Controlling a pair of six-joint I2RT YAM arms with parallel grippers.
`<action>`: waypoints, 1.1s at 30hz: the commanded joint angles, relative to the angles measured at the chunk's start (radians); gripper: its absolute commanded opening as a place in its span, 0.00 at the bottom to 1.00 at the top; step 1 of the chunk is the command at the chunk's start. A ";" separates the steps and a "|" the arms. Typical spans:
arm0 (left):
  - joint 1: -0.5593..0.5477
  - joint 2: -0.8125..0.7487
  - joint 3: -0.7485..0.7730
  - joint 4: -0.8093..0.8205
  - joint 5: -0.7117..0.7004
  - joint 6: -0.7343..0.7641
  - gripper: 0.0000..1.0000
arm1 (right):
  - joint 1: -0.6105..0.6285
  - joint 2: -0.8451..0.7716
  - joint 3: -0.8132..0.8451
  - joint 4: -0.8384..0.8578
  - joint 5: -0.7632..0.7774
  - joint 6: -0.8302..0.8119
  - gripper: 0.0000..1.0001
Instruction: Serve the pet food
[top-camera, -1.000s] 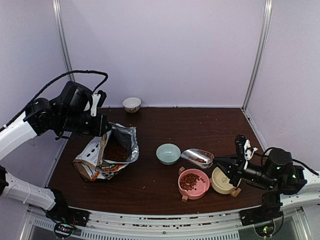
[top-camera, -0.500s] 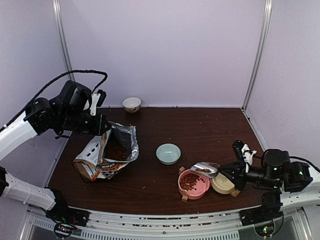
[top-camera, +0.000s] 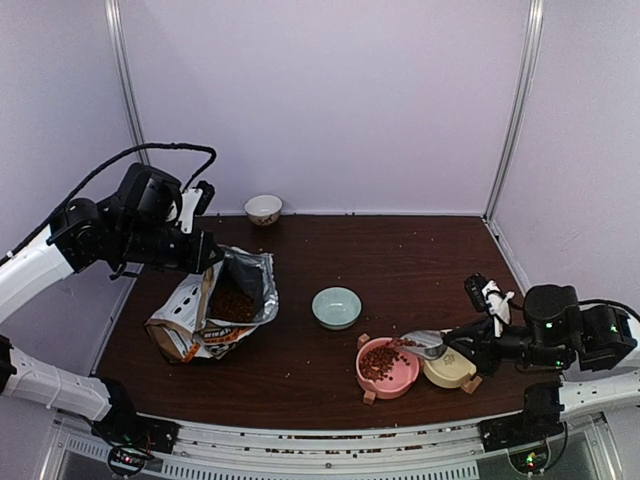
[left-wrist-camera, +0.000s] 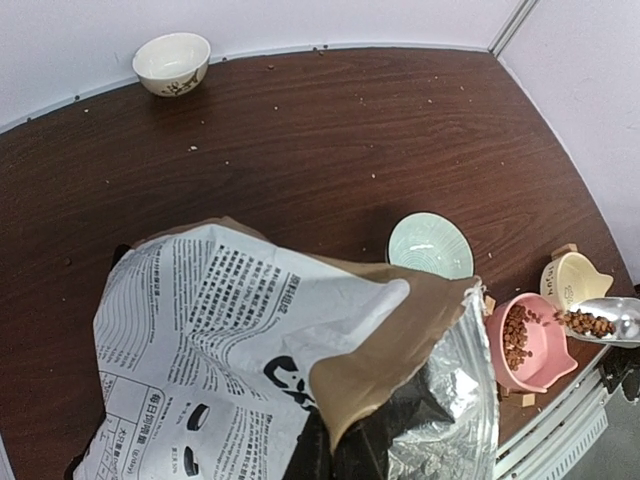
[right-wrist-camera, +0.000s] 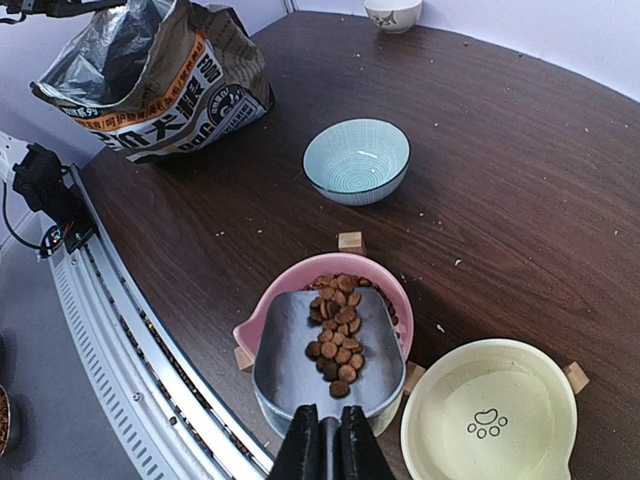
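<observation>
Open tabletop (top-camera: 420, 250) behind teal bowl (top-camera: 336, 307); bag (top-camera: 200, 315) blocks left.

Pet food (right-wrist-camera: 335, 340): reddish-brown. Scoop (right-wrist-camera: 290, 365): silver. Pink bowl (right-wrist-camera: 392, 290). Pale yellow bowl (right-wrist-camera: 440, 400), dark paw print inside. Blue-green bowl (right-wrist-camera: 357, 160), fine lined pattern. Far cream bowl (top-camera: 263, 208), dark motif. Bag (left-wrist-camera: 230, 330): white with black newsprint lettering, brown, orange band, silver lining. Counter (left-wrist-camera: 330, 130): dark brown wood grain.

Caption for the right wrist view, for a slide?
Right gripper holds a metal scoop of kibble over the pink bowl, with an empty yellow bowl alongside.
</observation>
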 joint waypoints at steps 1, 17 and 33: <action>0.016 -0.022 -0.014 0.089 -0.002 0.039 0.00 | 0.002 0.019 0.058 -0.067 -0.011 0.041 0.00; 0.020 -0.047 -0.058 0.118 0.036 0.067 0.00 | 0.002 0.263 0.184 -0.209 -0.049 0.053 0.00; 0.022 -0.062 -0.065 0.134 0.039 0.061 0.00 | -0.006 0.522 0.195 -0.009 0.019 0.057 0.00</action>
